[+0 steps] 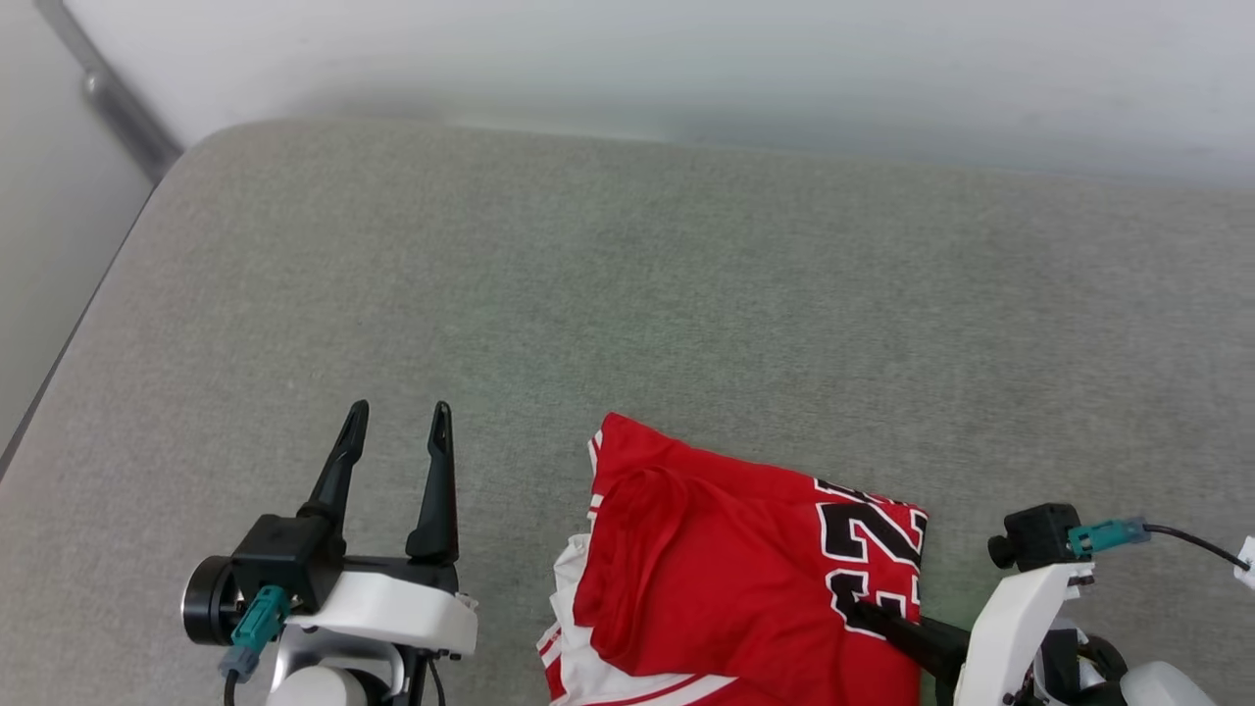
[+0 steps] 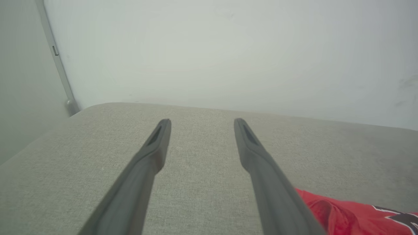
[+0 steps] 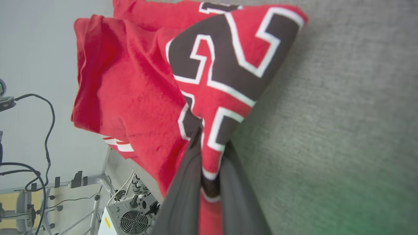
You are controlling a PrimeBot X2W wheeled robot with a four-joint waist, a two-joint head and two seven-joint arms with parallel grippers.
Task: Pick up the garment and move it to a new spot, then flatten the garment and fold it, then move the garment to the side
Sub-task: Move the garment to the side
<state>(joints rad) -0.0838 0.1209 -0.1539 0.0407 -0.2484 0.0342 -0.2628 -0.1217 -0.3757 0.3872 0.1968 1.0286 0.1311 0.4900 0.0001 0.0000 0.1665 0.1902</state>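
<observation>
Pinched between the two dark fingers of the right gripper (image 3: 211, 143) is a fold of the garment (image 1: 726, 559), the jaws being pressed together on the red cloth right at the black numerals (image 3: 225, 65). The garment is seen as a compact, layered bundle at the near edge of the grey cushion (image 1: 627, 275), right of that cushion's middle, with a white sleeve and striped trim showing at its near-left corner. Part of it seems to reach over that near edge. The left gripper (image 1: 399, 409) is held over the near-left part of the cushion, its jaws spread and nothing between them, with bare cushion under the tips. A move of the garment is judged to be the step in hand. Since the cloth looks doubled over rather than spread, this may be the last shift to the side, though the first pick-up cannot be ruled out. For the next move the pinch must be kept firm while the bundle is drawn across the cushion. Loose layers could slide apart or slip off the near edge.
</observation>
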